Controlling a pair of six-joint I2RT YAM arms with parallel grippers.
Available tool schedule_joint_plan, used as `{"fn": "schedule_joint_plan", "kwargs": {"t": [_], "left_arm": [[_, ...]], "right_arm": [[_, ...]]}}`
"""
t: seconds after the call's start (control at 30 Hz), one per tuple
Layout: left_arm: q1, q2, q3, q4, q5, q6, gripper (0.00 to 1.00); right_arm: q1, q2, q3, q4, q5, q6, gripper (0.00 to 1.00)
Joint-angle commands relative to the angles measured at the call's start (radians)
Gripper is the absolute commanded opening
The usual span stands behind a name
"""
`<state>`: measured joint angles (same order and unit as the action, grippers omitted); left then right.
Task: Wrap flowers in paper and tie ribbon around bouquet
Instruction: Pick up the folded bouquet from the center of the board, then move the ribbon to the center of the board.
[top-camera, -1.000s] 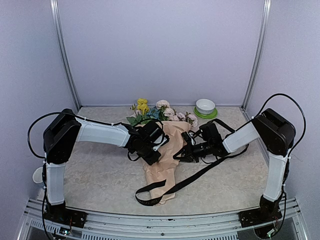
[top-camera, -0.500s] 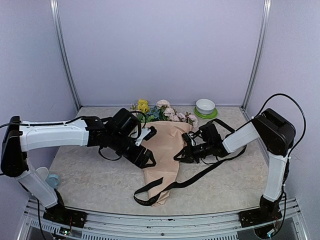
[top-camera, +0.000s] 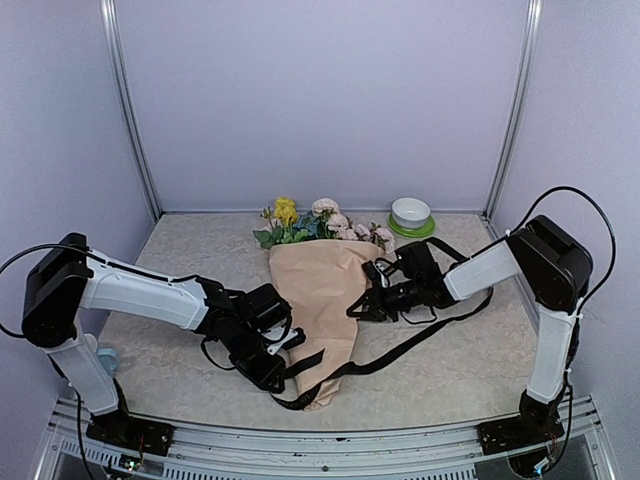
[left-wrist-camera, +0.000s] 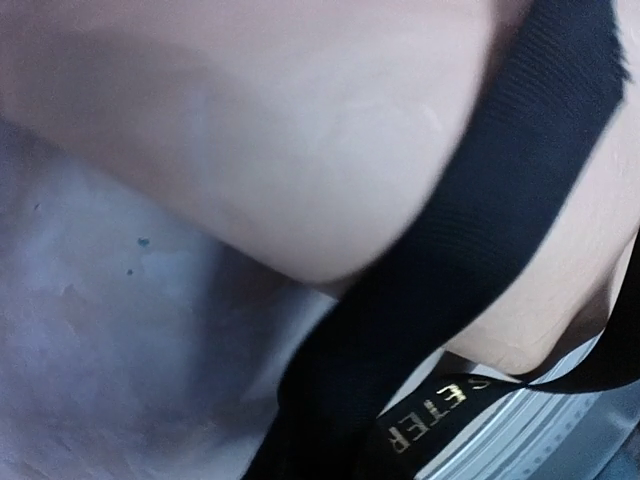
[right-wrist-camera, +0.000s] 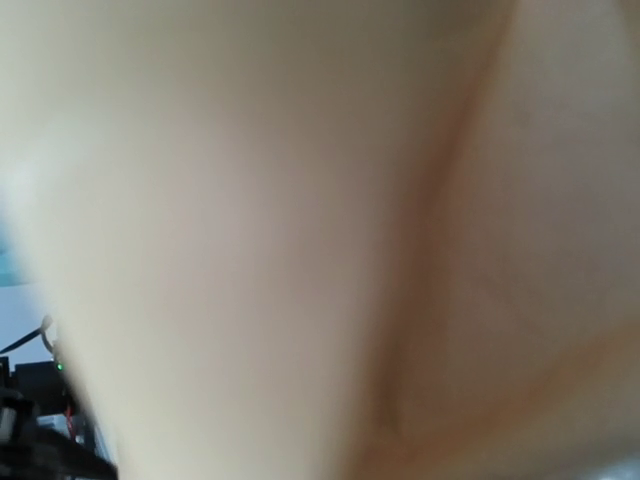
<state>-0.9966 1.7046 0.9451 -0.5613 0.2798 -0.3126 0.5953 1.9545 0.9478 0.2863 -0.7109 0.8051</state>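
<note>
A: Checking left to right. Left gripper (top-camera: 270, 368) sits low beside the bouquet's (top-camera: 318, 290) narrow end, right at the black ribbon's (top-camera: 400, 348) loose end. Can't tell if it's open or clamped. Its wrist view shows no fingers, only ribbon lying across peach paper (left-wrist-camera: 250, 130).
B: Bouquet location?
A: Mid-table, lying flat, flowers (top-camera: 325, 225) toward the back wall. Ribbon crosses the cone near the tip and trails out right. Right gripper (top-camera: 362, 306) is closed at the cone's right edge. Can't tell whether it pinches paper.
B: Advice for this step?
A: My read: take the ribbon end by its flat face, clear of the paper, then carry it over the narrow neck. The right side should pin the cone so it doesn't unroll.
B: Delta versus half a second back?
A: Left arm was up at the cone's upper-left edge. Now it's down by the tip. Ribbon loop at the front looks smaller. Right arm unchanged.
</note>
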Motion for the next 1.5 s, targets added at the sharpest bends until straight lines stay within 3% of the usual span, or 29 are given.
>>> {"fn": "schedule_joint_plan", "kwargs": {"t": [0.0, 0.13, 0.3, 0.47, 0.6, 0.8, 1.03, 1.17, 1.33, 1.4, 1.47], "left_arm": [[-0.02, 0.017, -0.019, 0.024, 0.019, 0.018, 0.01], [-0.094, -0.002, -0.023, -0.012, 0.078, 0.053, 0.0], [-0.293, -0.008, 0.055, -0.125, 0.071, 0.152, 0.0], [-0.272, 0.033, 0.048, -0.22, 0.037, 0.173, 0.0], [-0.083, 0.058, 0.043, -0.227, -0.105, 0.085, 0.0], [0.265, -0.025, 0.066, -0.027, -0.263, -0.046, 0.0], [0.586, -0.099, 0.098, 0.247, -0.267, -0.172, 0.0], [0.67, -0.126, 0.176, 0.283, -0.399, -0.171, 0.0], [0.689, -0.086, 0.323, 0.284, -0.756, -0.065, 0.0], [0.695, -0.056, 0.35, 0.285, -0.781, -0.011, 0.0], [0.692, -0.04, 0.37, 0.244, -0.7, 0.008, 0.0]], "right_arm": [[0.01, -0.026, 0.084, -0.036, 0.011, -0.014, 0.0], [0.002, -0.024, 0.173, -0.118, 0.051, -0.034, 0.0], [-0.014, -0.005, 0.258, -0.197, 0.058, -0.059, 0.0], [-0.018, -0.002, 0.302, -0.257, 0.065, -0.09, 0.0], [-0.022, -0.022, 0.294, -0.279, 0.08, -0.106, 0.0], [-0.025, -0.052, 0.228, -0.259, 0.08, -0.105, 0.0], [-0.025, -0.056, 0.17, -0.255, 0.064, -0.121, 0.0], [-0.024, -0.07, 0.13, -0.264, 0.062, -0.137, 0.0], [-0.023, -0.073, 0.116, -0.271, 0.052, -0.147, 0.0], [-0.023, -0.075, 0.125, -0.278, 0.053, -0.151, 0.0], [-0.024, -0.071, 0.158, -0.3, 0.063, -0.163, 0.0]]}}
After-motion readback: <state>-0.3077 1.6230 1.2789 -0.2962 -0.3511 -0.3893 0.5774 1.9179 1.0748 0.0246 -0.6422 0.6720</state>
